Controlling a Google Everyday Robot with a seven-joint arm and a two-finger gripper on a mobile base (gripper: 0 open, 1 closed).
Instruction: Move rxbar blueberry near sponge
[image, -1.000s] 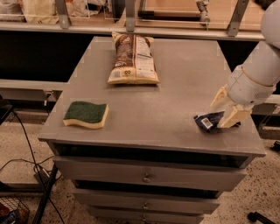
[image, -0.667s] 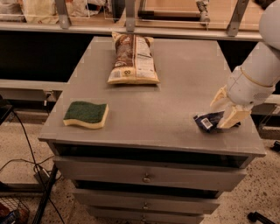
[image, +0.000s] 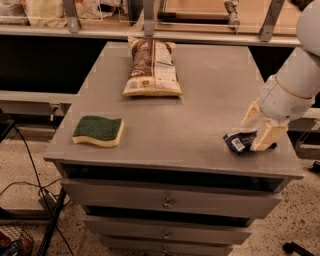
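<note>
1. In the camera view, the rxbar (image: 239, 142) is lying flat on the grey bench (image: 200, 112), close to the front right corner, with its white barcode label facing up.
2. The gripper (image: 251, 136) is reaching down at that same corner from the pale arm (image: 295, 80), which is coming in over the right edge.
3. Its cream jaws are sitting over the right end of the rxbar. I cannot tell whether they are clamping it or only standing around it.
4. The sponge (image: 98, 131) is lying green side up near the front left corner, well apart from the rxbar.
5. A brown bag (image: 152, 67) is lying near the middle of the back edge.
6. Drawers (image: 167, 202) are showing below the front edge.
</note>
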